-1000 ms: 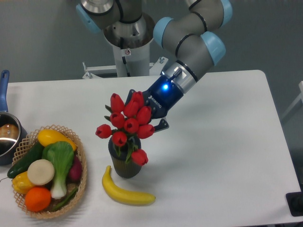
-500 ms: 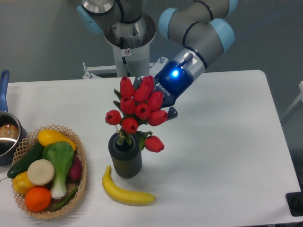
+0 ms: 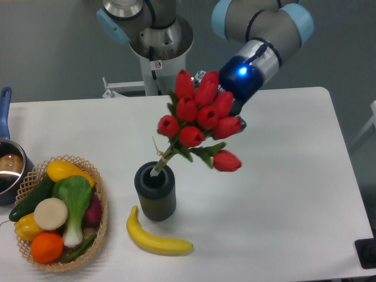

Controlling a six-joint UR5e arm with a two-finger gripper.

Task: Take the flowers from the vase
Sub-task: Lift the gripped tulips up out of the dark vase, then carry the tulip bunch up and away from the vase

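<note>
Seen from the one fixed camera: a bunch of red tulips [image 3: 201, 117] with green leaves, lifted up and leaning to the right, with only the very bottom of the tied stems at the round mouth of the vase [image 3: 155, 191]; cannot tell if the stem tips touch the rim or hang just inside it; one tulip bud drooping lower on the right side of the bunch. Behind the tulip heads, the gripper [image 3: 235, 108], mostly hidden by the buds, pinching the bunch from behind, with a blue light glowing on its blue wrist. Short dark ribbed vase standing upright on the white table [image 3: 282, 194], near the middle. Just in front of the vase, a yellow banana [image 3: 156, 239] lying flat, close to the vase but apart from it. On the left, a woven basket [image 3: 101, 220] full of play food: a green bok choy, a yellow squash, an orange, a dark green cucumber and a round cream slice. At the far left edge, a metal pot [image 3: 8, 169] with a blue handle, only partly in view, touching the basket's rim.
</note>
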